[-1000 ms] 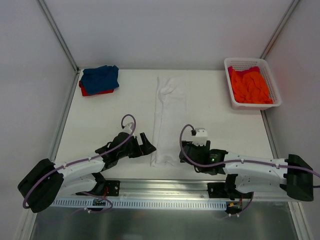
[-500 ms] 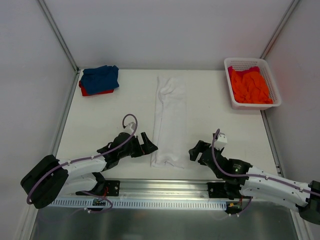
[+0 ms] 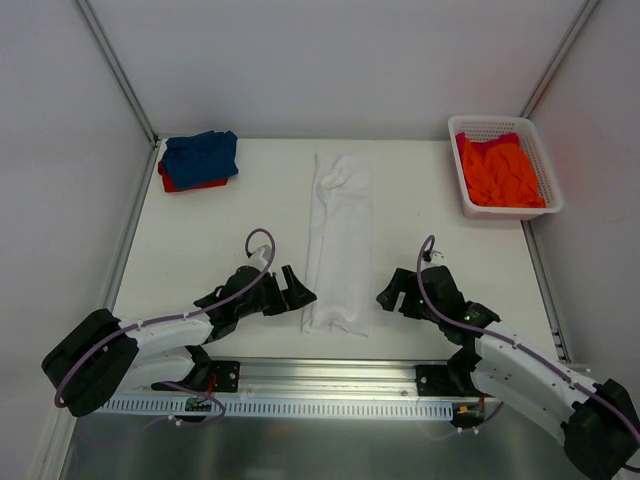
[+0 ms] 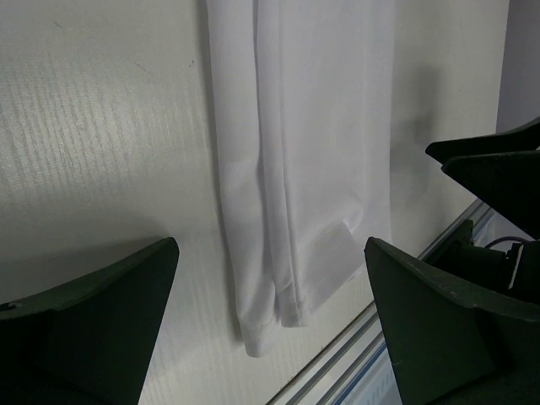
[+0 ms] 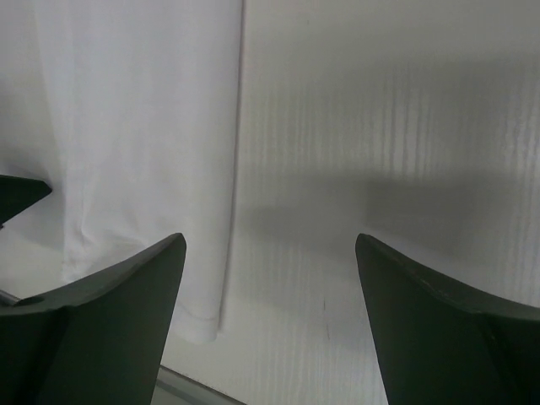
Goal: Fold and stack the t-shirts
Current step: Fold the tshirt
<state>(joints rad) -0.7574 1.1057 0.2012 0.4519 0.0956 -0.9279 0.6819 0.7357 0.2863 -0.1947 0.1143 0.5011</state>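
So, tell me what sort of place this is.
Probably a lab robot test cell, not a home: a white table boxed in by plain panels, the left arm and right arm bolted to a metal rail, and a white t-shirt laid out between them.

Overhead view looks down; both close wrist views share the white t-shirt (image 3: 338, 250).

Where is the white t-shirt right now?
In the top view the white t-shirt lies as a long narrow strip down the middle of the table, its near end between the left gripper and the right gripper, held by neither.
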